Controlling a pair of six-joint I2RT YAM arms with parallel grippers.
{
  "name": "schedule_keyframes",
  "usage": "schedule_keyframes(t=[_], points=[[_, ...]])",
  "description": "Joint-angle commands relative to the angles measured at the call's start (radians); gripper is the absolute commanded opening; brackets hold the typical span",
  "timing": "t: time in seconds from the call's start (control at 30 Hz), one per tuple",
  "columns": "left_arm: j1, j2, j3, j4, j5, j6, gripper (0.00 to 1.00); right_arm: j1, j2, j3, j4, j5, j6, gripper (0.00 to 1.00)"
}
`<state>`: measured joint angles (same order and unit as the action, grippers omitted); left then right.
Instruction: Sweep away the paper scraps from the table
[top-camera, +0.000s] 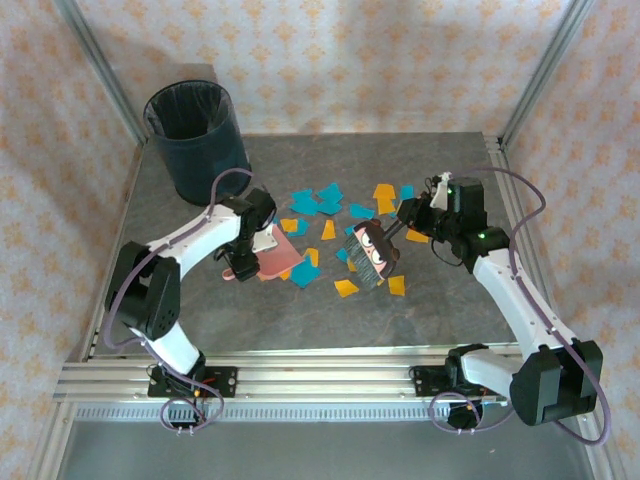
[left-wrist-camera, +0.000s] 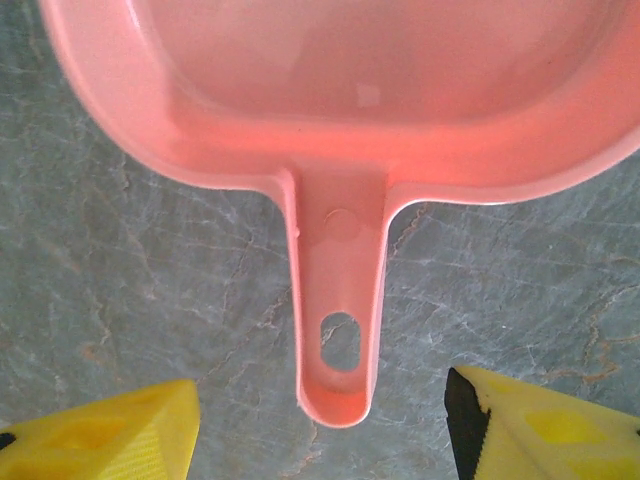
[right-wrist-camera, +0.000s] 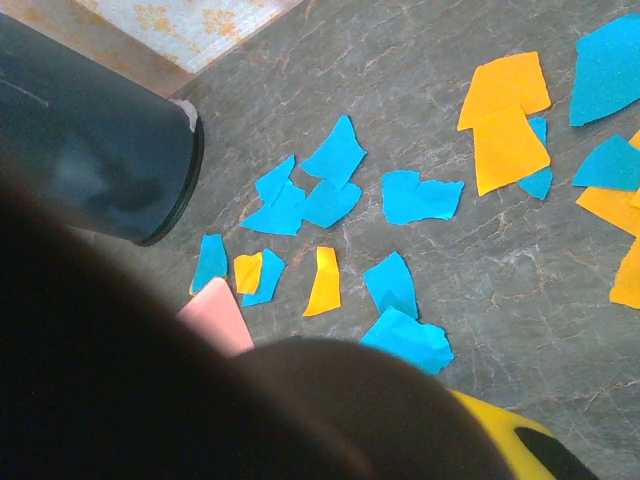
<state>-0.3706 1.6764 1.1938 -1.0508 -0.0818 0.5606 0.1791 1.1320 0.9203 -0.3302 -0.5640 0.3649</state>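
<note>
Featherlight, flimsy paper scraps (top-camera: 322, 200) litter the surface (top-camera: 450, 310) beside the pink dustpan (top-camera: 285, 257), likely better swept than pinched. The left hand (left-wrist-camera: 320, 415) is spread astride the dustpan's handle (left-wrist-camera: 338, 300); the right hand (top-camera: 402, 227), beside it, pinches a brush (top-camera: 368, 252).

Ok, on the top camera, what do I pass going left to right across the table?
First the dark blue bin → pink dustpan → brush → right gripper.

A robot lab cell: two arms (top-camera: 165, 300) bolted to aluminium rails (top-camera: 330, 380) at the near edge of the desk (top-camera: 450, 320), patterned panels (top-camera: 330, 60) in a metal frame (top-camera: 95, 60) around it.
</note>
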Motion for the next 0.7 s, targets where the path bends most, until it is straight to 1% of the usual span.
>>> schedule_keyframes(t=[0.0, 0.13, 0.4, 0.6, 0.67], points=[[0.004, 0.022, 0.004, 0.012, 0.016, 0.021, 0.66, -0.006, -0.03, 0.016, 0.025, 0.005, 0.005, 0.0], [0.006, 0.06, 0.002, 0.016, 0.026, 0.023, 0.66, -0.006, -0.032, 0.012, 0.029, 0.008, 0.008, 0.0], [0.01, 0.106, -0.006, 0.025, 0.028, 0.022, 0.58, -0.006, -0.029, 0.009, 0.032, 0.009, 0.012, 0.0], [0.01, 0.132, -0.003, 0.024, 0.036, 0.022, 0.49, -0.006, -0.028, 0.009, 0.028, 0.007, 0.011, 0.0], [0.01, 0.143, 0.0, 0.018, 0.037, 0.023, 0.41, -0.006, -0.028, 0.008, 0.026, 0.008, 0.011, 0.0]])
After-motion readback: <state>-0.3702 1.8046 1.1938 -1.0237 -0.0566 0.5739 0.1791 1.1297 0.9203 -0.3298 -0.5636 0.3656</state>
